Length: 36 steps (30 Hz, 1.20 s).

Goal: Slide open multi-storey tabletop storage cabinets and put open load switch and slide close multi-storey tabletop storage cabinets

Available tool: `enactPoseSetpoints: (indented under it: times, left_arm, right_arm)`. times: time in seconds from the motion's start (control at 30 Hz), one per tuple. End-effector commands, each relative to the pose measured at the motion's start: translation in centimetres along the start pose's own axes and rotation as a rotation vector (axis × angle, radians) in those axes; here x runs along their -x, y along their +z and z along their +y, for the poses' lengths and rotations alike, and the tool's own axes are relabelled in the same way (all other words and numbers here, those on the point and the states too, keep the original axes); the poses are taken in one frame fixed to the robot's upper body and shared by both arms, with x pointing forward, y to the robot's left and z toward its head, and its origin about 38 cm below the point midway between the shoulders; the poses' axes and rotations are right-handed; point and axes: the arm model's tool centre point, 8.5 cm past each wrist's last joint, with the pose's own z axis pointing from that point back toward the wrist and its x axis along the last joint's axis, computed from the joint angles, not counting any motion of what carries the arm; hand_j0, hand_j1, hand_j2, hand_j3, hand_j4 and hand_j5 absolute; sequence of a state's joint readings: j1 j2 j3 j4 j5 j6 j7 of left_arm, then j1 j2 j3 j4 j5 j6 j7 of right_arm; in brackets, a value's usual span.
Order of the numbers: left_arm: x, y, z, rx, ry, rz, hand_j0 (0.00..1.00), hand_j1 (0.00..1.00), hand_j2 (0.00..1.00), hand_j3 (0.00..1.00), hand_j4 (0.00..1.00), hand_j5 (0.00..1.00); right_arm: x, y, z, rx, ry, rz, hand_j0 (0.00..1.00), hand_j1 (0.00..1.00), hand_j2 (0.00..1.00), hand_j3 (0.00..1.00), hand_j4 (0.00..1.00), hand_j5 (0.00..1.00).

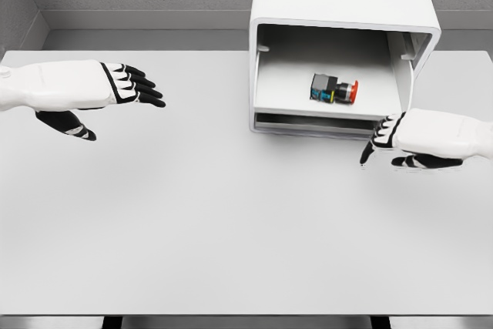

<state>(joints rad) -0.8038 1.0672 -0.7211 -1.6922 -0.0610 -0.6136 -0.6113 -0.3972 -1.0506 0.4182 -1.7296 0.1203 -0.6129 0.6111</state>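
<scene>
Just beyond the fingertips of the right hand (416, 141), the white cabinet (339, 5) stands with its upper drawer (327, 105) slid out, and the load switch (334, 89) already lies on the drawer floor, dark-bodied with a red cap, up and to the left of those fingertips. What remains, by my judgement, is the closing push, and that is where trouble could come: the right fingers (383, 135) sit near the drawer's right front corner, so a shove from there may be off-centre and skew the drawer in its runners, or drag the whole cabinet back across the table (231, 221) if it binds. A sharp push could also send the switch rolling inside. The right fingers are extended and slightly relaxed, holding nothing; whether they touch the drawer front or stop just short of it I cannot tell. The left hand (92, 94) hovers well apart to the left, fingers straight and loosely spread, thumb hanging below, empty.
</scene>
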Motion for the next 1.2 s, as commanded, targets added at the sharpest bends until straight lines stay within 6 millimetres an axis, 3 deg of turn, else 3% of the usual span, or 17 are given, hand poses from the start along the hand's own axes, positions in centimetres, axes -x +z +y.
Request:
enactPoseSetpoints:
  times: [0.0,0.07,0.33,0.73,0.93,1.03,1.13,1.17]
  left_arm:
    - [0.0,0.1,0.1,-0.005,0.005,0.001,1.0,1.0,1.0,1.0,1.0,1.0]
    - [0.0,0.0,0.0,-0.004,0.005,0.0,1.0,1.0,1.0,1.0,1.0,1.0]
    - [-0.1,0.2,-0.2,0.004,0.009,0.001,1.0,1.0,1.0,1.0,1.0,1.0]
    - [0.0,0.3,-0.5,0.008,0.016,0.005,1.0,1.0,1.0,1.0,1.0,1.0]
    - [0.0,0.1,-0.6,0.005,0.019,0.003,1.0,1.0,1.0,1.0,1.0,1.0]
    - [0.0,0.1,-0.8,0.004,0.024,0.002,1.0,1.0,1.0,1.0,1.0,1.0]
    - [1.4,-0.1,-2.9,0.012,0.097,0.029,1.0,1.0,1.0,1.0,1.0,1.0]
    - [2.0,-1.6,-3.7,-0.007,0.137,0.014,1.0,1.0,1.0,1.0,1.0,1.0]
  right_arm:
    - [0.1,-1.1,1.5,-0.014,-0.046,-0.019,0.65,0.65,0.65,0.65,0.65,0.65]
    - [0.5,-2.1,1.3,-0.017,-0.049,-0.029,0.65,0.65,0.65,0.65,0.65,0.65]
    - [2.2,-2.8,0.3,0.006,-0.057,-0.005,0.71,0.71,0.71,0.71,0.71,0.71]
    - [4.4,-1.9,-1.6,0.038,-0.049,0.056,0.74,0.74,0.74,0.74,0.74,0.74]
    - [4.4,-1.8,-1.9,0.041,-0.042,0.058,0.75,0.75,0.75,0.75,0.75,0.75]
    - [3.3,-1.8,-2.4,0.042,-0.017,0.031,0.75,0.75,0.75,0.75,0.75,0.75]
    - [2.8,1.5,-4.0,0.089,0.027,0.077,0.75,0.75,0.75,0.75,0.75,0.75]
    - [2.5,2.6,-3.8,0.096,0.023,0.087,0.75,0.75,0.75,0.75,0.75,0.75]
